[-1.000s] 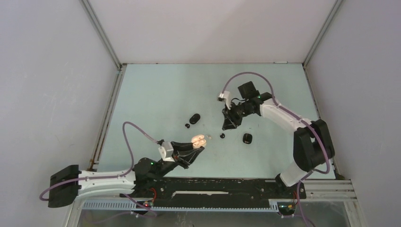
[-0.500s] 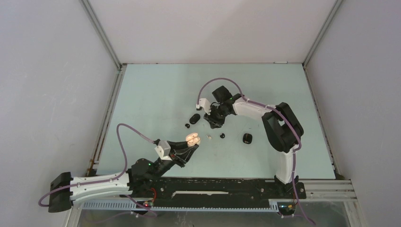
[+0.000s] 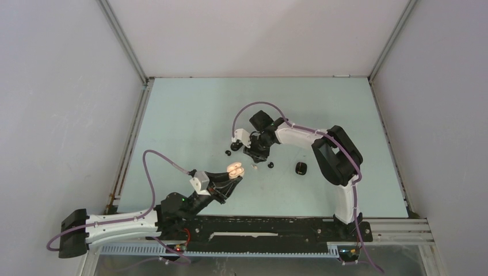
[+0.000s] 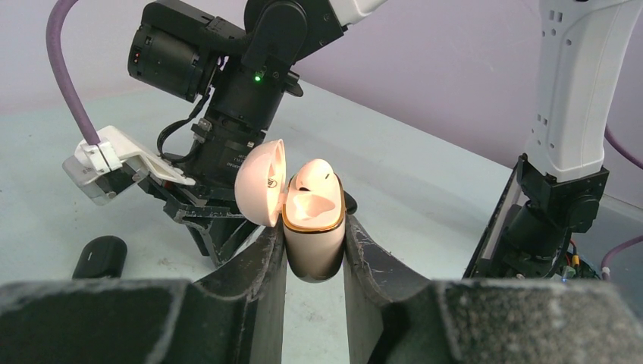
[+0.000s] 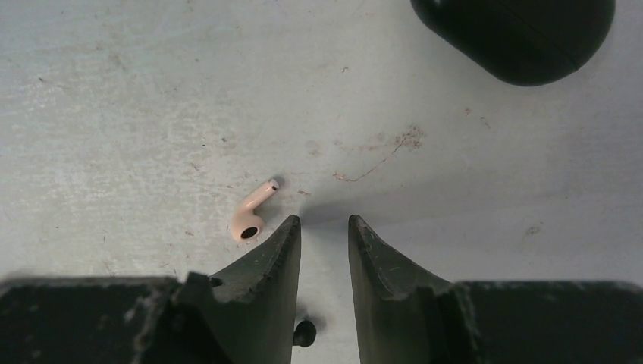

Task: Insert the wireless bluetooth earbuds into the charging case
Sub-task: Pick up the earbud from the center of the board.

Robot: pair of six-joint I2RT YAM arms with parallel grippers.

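My left gripper [image 4: 312, 241] is shut on the cream charging case [image 4: 312, 243], holding it upright with its lid [image 4: 260, 183] swung open. One cream earbud [image 4: 315, 174] sits in the case. In the top view the case [image 3: 235, 169] hangs near the table's front middle. My right gripper [image 5: 324, 224] hovers low over the table, open by a narrow gap with nothing between its tips. A loose cream earbud [image 5: 250, 214] lies just left of its left fingertip. A small black earbud [image 5: 304, 332] lies on the table under the fingers.
A black oval case [image 5: 515, 30] lies just beyond the right gripper [image 3: 251, 156], and shows as a dark case [image 4: 100, 256] in the left wrist view. Another black case [image 3: 301, 168] sits to the right. Black earbuds lie at left [image 3: 228, 153] and middle [image 3: 270, 165]. Walls enclose the table.
My right arm has moved a little left and down to just above the loose cream earbud. The left arm shifted slightly left, still holding the open case.
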